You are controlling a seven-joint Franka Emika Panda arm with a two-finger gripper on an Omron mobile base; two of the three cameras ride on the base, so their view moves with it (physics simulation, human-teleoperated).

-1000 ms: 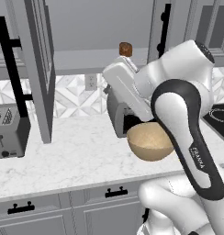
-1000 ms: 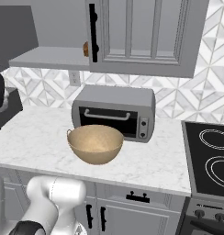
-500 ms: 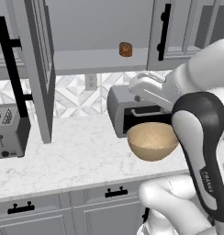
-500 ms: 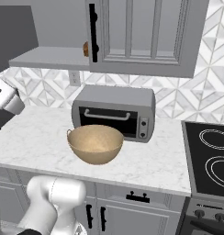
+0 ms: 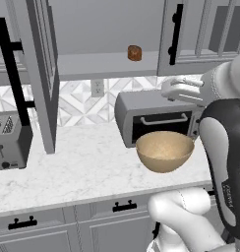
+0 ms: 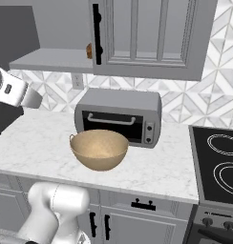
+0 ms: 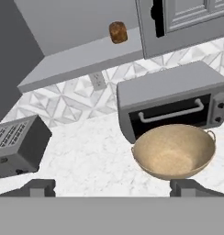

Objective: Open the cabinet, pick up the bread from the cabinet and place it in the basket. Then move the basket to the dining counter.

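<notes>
The cabinet's left door stands swung open, baring its shelf. The small brown bread sits on that shelf near the shut right door, and shows as bread in the hand view. The tan basket rests on the marble counter in front of the toaster oven; in the hand view the basket is at the lower right. My gripper is open and empty, hanging in the air short of the bread. My hand is in front and to the left of the toaster oven. The dining counter is out of view.
A grey toaster oven stands right behind the basket. A toaster sits at the counter's left. A black stove top lies to the right. The open door's long black handle juts toward me.
My hand has swung right, away from the open shelf, to a spot in front and to the left of the toaster oven. Its jaws have stayed open. Bread and basket have not moved.
</notes>
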